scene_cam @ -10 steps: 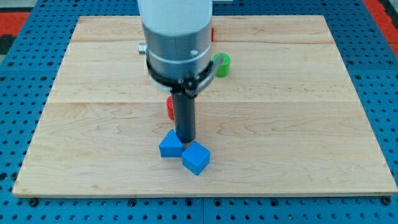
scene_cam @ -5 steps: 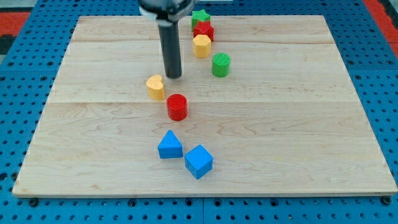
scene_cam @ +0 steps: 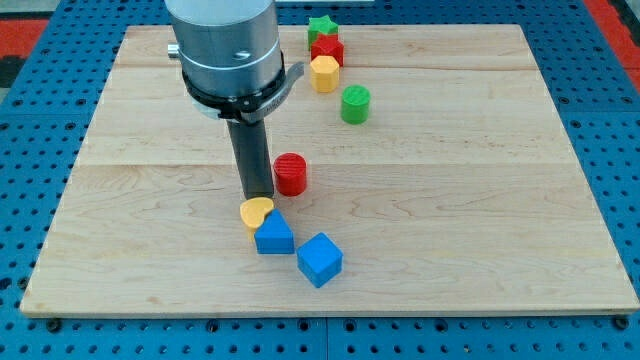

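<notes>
The wooden table [scene_cam: 480, 200] carries everything; my tip [scene_cam: 258, 195], a bare rod with no gripper to part or clamp, sits against the top edge of the yellow heart-shaped block [scene_cam: 256, 212], which touches the blue triangular block [scene_cam: 273, 236], with the blue cube [scene_cam: 320, 259] just beside. The red cylinder [scene_cam: 290, 173] stands near the rod; green cylinder [scene_cam: 355, 104], yellow hexagonal block [scene_cam: 324, 73], red block [scene_cam: 327, 48] and green star [scene_cam: 321, 27] lie toward the view's top

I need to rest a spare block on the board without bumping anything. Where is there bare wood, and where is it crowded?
Bare wood: the view's whole right side beyond the green cylinder and blue cube, and the left side beyond the rod. Crowded: the top cluster of green star, red block, yellow block, and around my tip, just above the yellow heart and blue triangular block, beside the red cylinder.
</notes>
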You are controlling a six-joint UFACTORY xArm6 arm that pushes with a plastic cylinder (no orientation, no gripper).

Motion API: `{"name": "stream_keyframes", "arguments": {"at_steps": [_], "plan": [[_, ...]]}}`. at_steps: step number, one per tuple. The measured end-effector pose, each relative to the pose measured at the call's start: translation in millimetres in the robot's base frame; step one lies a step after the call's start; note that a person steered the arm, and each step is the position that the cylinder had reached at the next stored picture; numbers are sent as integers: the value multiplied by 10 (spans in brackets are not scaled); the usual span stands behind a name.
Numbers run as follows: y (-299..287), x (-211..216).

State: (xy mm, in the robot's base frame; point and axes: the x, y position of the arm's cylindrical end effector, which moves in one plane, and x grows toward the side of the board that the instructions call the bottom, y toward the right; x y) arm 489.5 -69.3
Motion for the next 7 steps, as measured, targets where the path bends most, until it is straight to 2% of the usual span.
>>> {"name": "stream_keyframes", "arguments": {"at_steps": [1, 2, 3, 5, 7], "plan": [[0, -398], [340, -599], [452, -397], [857, -468], [631, 279]]}}
